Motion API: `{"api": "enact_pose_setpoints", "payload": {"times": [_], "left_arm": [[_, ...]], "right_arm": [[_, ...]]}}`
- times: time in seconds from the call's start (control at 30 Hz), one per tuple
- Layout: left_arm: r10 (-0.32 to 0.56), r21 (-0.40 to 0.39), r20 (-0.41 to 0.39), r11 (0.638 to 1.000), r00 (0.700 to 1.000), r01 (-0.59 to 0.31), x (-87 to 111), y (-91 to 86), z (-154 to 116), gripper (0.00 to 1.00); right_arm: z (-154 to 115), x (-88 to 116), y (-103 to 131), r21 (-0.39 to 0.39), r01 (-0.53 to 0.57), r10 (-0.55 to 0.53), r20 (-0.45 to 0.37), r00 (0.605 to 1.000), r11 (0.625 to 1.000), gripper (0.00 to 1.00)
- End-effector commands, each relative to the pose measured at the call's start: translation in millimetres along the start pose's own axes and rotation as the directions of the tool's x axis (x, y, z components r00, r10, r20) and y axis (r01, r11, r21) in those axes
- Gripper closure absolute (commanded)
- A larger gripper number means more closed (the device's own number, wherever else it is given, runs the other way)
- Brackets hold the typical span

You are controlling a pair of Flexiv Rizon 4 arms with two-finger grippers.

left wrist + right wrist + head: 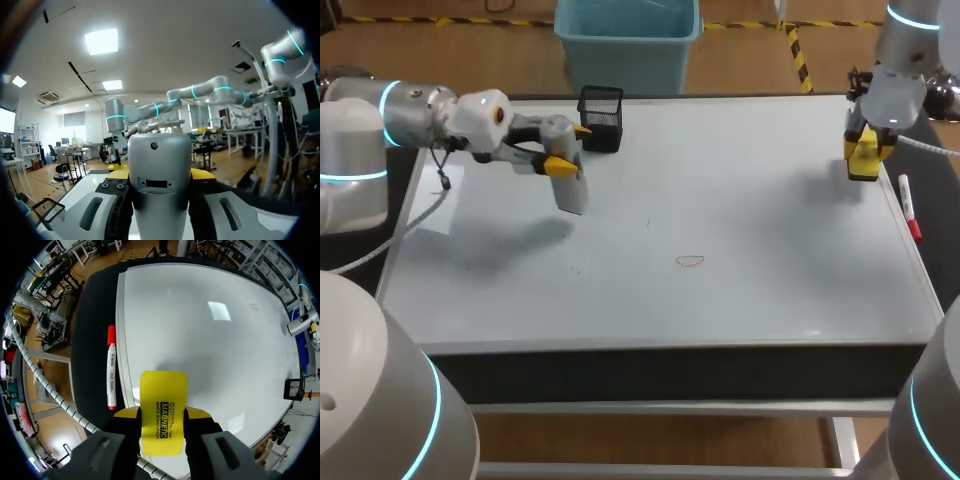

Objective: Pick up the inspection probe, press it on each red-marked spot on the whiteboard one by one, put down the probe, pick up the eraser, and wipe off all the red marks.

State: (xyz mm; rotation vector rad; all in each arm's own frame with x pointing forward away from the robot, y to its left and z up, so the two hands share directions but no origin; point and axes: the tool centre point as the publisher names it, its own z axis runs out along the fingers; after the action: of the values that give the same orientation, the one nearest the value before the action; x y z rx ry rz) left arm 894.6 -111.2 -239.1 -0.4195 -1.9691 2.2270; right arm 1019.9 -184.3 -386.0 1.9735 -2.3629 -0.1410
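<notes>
Seemingly between probing and wiping: left gripper clamped on the probe, held aloft; right gripper clamped on the eraser. Next: eraser across to the red mark, well ahead of those fingers.

Robotics lab, robot arms (whiteboard table)
</notes>
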Motion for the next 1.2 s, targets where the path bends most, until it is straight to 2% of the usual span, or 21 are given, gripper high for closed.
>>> {"api": "enact_pose_setpoints", "payload": {"times": [0.03,0.3,0.63,0.9,1.2], "left_arm": [[-0.002,0.007,-0.024,1.0,1.0,0.002,6.3,2.3,29.5,1.0],[-0.034,0.029,-0.155,0.999,0.987,0.039,21.5,15.2,89.1,1.0],[-0.047,0.054,-0.231,0.997,0.972,0.061,22.5,26.8,144.1,1.0],[-0.049,0.051,-0.269,0.997,0.962,0.066,28.5,34.7,169.6,1.0],[-0.044,0.057,-0.296,0.996,0.954,0.064,28.0,41.2,184.0,1.0]], "right_arm": [[-1.0,0.7,-0.4,0.0,0.002,-0.002,-0.002,1.0,1.0,1.0],[-1.0,0.7,-0.4,0.0,0.002,-0.002,-0.002,1.0,1.0,1.0],[-1.0,0.7,-0.4,0.0,0.002,-0.002,-0.002,1.0,1.0,1.0],[-1.0,0.7,-0.4,0.0,0.002,-0.002,-0.002,1.0,1.0,1.0],[-1.0,0.7,-0.4,0.0,0.002,-0.002,-0.002,1.0,1.0,1.0]]}}
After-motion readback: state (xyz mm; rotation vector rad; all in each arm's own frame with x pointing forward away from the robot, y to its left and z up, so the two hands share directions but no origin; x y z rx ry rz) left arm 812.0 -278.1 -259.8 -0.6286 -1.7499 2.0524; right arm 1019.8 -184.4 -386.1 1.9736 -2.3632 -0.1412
